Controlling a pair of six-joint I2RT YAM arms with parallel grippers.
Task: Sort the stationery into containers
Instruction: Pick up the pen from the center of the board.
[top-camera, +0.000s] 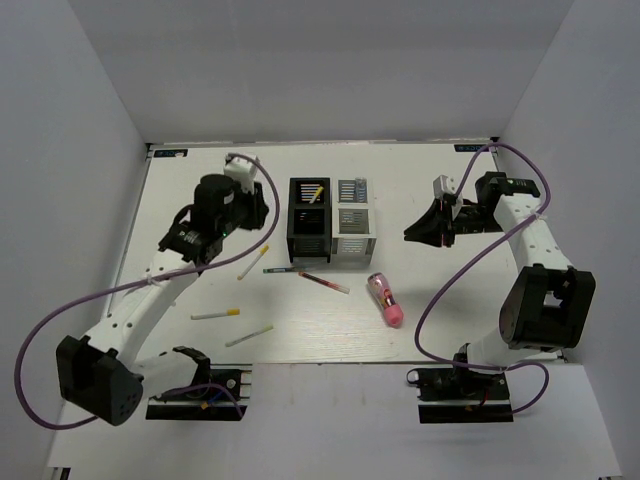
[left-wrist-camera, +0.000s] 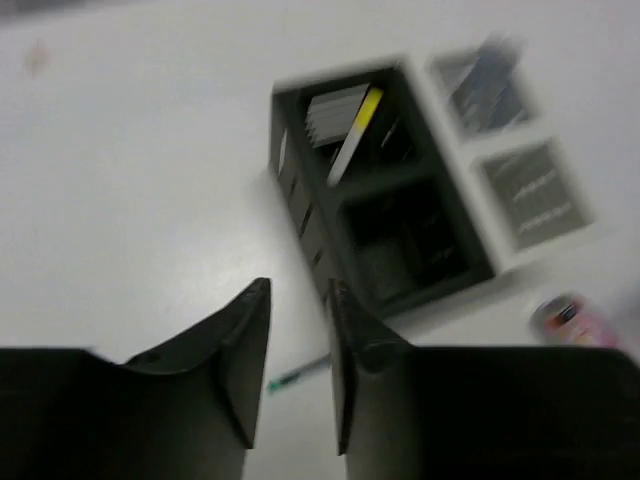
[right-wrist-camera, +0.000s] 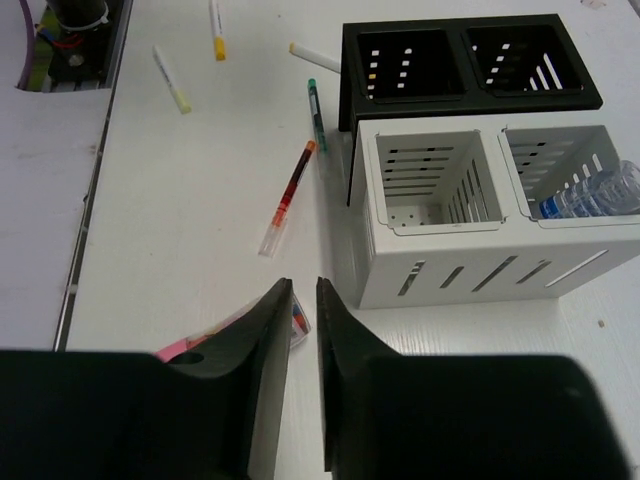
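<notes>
Both pincers, left and right, are narrow and empty. Sticks lie toward the counter's near-left; bins mid-back. Open wider, descend squarely across one stick.

A white table is filling the middle of the overhead view, its painted surface showing faint plank lines running across it. Three plain pale grey walls are enclosing the table: a back wall is rising behind its far edge, a left wall is slanting along its left side, and a right wall is doing the same opposite. Two small blue labels are sitting at the table's far corners. Soft, even light is falling over the table, casting only weak shadows. A lighter white strip is running below the table's near edge.
</notes>
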